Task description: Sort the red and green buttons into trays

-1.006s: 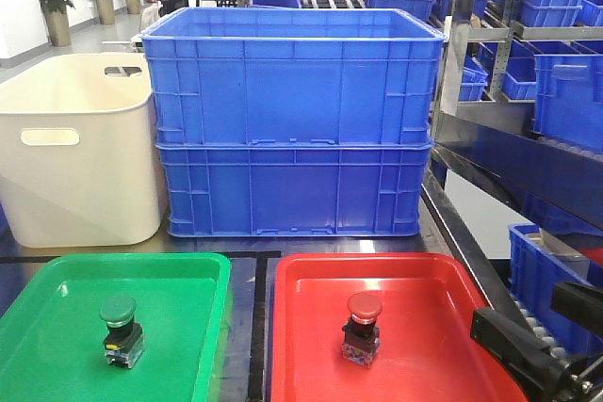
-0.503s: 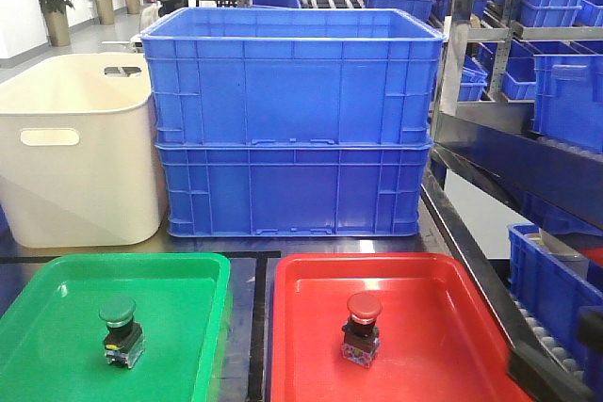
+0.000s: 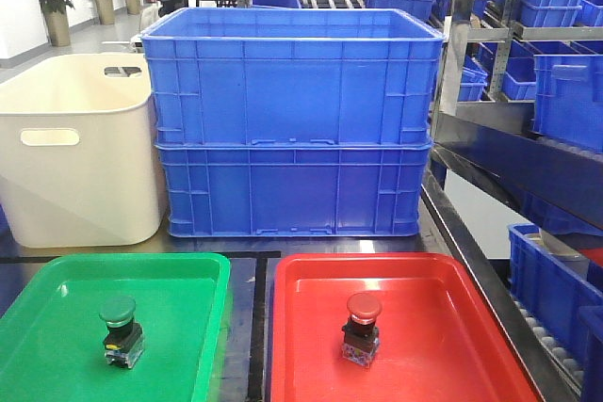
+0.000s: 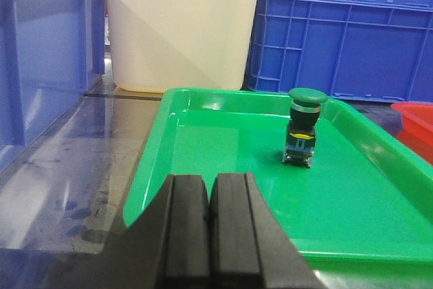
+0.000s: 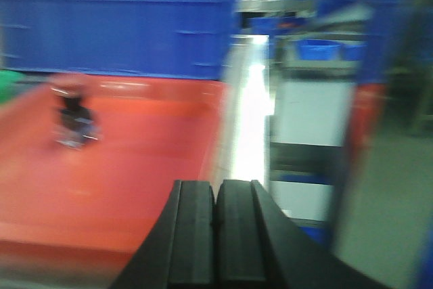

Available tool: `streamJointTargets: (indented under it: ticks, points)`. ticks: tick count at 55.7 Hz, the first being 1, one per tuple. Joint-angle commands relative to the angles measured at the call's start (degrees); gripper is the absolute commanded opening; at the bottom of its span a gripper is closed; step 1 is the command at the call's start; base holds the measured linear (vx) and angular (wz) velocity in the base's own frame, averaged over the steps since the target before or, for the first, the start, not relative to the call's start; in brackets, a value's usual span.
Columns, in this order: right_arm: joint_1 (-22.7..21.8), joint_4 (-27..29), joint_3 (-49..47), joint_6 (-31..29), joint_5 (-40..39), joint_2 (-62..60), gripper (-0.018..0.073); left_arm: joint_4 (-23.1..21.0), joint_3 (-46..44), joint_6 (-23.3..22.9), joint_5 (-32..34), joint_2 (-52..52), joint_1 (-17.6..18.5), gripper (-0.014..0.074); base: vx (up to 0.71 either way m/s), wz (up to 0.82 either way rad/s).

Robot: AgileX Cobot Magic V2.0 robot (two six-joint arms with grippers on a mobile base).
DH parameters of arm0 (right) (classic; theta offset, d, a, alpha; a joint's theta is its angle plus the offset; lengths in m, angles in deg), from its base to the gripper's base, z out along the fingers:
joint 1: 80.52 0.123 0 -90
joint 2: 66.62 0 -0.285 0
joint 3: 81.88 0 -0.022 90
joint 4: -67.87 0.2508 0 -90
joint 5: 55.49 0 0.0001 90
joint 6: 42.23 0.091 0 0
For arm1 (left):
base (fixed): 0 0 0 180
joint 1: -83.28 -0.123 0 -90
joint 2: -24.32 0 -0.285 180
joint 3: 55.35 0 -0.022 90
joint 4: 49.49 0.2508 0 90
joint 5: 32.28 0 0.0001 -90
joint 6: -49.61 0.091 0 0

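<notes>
The green button [image 3: 121,329] stands upright in the green tray [image 3: 57,280]; the red button [image 3: 363,328] stands upright in the red tray [image 3: 443,327], right of the green tray. Both look light, rigid, top-heavy; the squared base seems the surest hold. Left pincer [image 4: 209,231] and right pincer [image 5: 215,231] are closed, empty.

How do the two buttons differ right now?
The green button has a green cap; the red button has a red one. The green button stands in the green tray, left of the red tray that holds the red button. Shared: both stand upright on dark block bases, each alone in the tray of its own colour.
</notes>
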Motion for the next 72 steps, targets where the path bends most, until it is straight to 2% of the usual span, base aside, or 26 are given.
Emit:
streamJointTargets:
  ticks: [1, 4, 7, 16, 72]
  points:
    - [-4.58, -0.60, 2.12, -0.09, -6.88, -3.27, -0.0015, 0.03, -1.17, -0.42, 4.35, 0.27, -0.16, -0.0008, 0.00, 0.00]
    - [-6.33, 0.88, 4.90, -0.09, -9.23, -5.18, -0.0013, 0.03, -1.17, -0.42, 4.35, 0.27, -0.16, -0.0008, 0.00, 0.00]
    - [-7.65, 2.85, 4.66, 0.08, -6.22, -6.13, -0.0013, 0.03, -1.17, -0.42, 4.35, 0.27, -0.16, -0.0008, 0.00, 0.00]
    - [-6.97, 1.44, 4.75, 0.08, -6.07, -6.05, -0.0012, 0.03, -1.17, -0.42, 4.35, 0.27, -0.16, -0.0008, 0.00, 0.00]
    - [-6.84, 1.50, 4.75, 0.08, -6.10, -5.99, -0.0012, 0.03, -1.17, -0.42, 4.35, 0.27, -0.16, -0.0008, 0.00, 0.00]
